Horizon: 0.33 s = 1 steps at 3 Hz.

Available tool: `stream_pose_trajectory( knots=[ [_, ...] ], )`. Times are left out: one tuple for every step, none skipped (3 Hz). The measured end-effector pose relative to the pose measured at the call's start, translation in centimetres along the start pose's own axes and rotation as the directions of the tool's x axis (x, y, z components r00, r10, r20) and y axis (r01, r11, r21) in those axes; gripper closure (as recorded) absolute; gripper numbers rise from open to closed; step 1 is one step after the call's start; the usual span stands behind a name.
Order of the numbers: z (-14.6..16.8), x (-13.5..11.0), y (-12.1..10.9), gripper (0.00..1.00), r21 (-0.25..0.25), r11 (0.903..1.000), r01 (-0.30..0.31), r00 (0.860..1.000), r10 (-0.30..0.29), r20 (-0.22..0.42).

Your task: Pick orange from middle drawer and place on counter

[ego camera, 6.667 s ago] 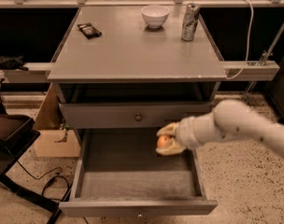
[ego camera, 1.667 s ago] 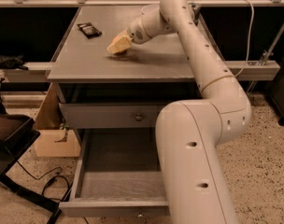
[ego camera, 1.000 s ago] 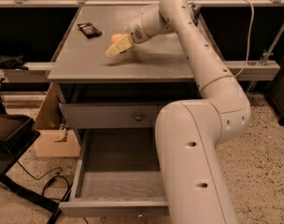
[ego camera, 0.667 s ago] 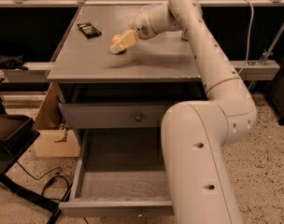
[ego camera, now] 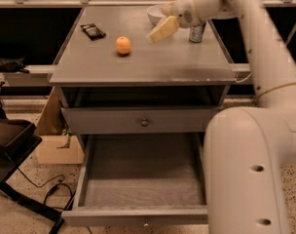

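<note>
Speckled pale floor [ego camera: 21,216]; one cardboard box [ego camera: 53,143] standing on it at left; black-framed stand [ego camera: 11,143] just in front of the box, dark cables [ego camera: 43,191] trailing beneath it; pale horizontal rail [ego camera: 26,73] behind, against dark recesses.

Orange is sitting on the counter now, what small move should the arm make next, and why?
Probably raise the gripper clear: the orange already rests on the counter, apart from the gripper, and the open middle drawer holds nothing.
</note>
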State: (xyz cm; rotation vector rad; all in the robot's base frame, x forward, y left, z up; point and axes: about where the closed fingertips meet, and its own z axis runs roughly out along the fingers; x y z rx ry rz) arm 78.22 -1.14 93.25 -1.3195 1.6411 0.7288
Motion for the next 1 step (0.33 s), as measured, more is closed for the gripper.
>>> stream_pose_trajectory(
  knots=[
    [-6.1,0.73,1.04,0.0,0.088,0.9959,-0.024,0.995,0.033,-0.096]
  ],
)
